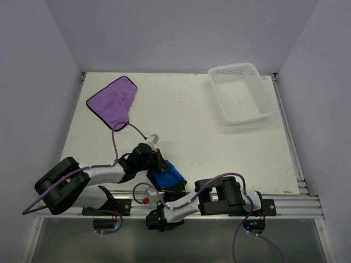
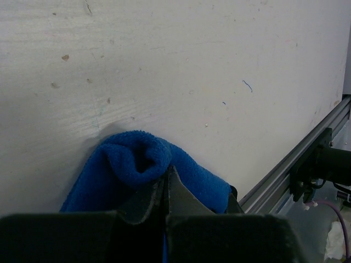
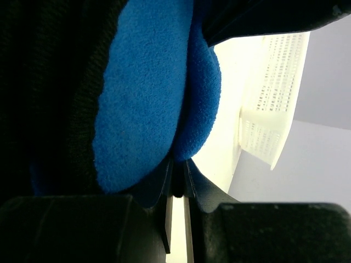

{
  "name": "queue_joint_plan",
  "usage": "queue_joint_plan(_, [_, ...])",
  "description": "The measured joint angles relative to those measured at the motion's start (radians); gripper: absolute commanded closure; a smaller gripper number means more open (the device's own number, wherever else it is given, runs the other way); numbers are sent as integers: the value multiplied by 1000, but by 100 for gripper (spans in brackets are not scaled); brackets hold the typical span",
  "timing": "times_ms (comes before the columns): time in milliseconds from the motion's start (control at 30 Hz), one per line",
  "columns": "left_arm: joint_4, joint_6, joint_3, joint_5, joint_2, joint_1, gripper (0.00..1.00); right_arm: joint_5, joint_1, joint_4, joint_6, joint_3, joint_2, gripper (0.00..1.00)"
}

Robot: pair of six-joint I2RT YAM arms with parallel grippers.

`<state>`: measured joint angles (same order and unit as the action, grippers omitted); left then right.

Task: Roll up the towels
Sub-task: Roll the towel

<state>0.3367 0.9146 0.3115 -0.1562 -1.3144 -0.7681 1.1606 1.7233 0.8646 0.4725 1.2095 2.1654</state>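
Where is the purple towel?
In the top view, the purple towel lies at the far left corner of the table, across from the white basket at the far right.

free: table [image 1: 219,148] middle | obstacles: basket [image 1: 241,93] far right, purple towel [image 1: 112,101] far left, left arm [image 1: 104,175], right arm [image 1: 219,197] crowding blue towel [image 1: 167,178]

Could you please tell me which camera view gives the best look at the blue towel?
The left wrist view: the blue towel lies on the table, one fold bulging above the left gripper, which pinches it. The right wrist view shows only close-up folds; the top view, a small, partly covered patch.
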Motion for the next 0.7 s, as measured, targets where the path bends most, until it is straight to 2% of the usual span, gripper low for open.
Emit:
queue_joint_plan(333, [11, -1, 1, 2, -10, 2, 100, -14, 11, 13, 41, -8, -55, 63])
queue_joint_plan(400, [10, -2, 1, 2, -10, 5, 100, -27, 20, 26, 62, -8, -74, 52])
queue_joint_plan(433, [8, -2, 1, 2, -10, 8, 100, -29, 26, 33, 72, -9, -82, 50])
queue_joint_plan(700, [-9, -13, 11, 17, -9, 32, 100, -52, 69, 101, 166, -28, -145, 50])
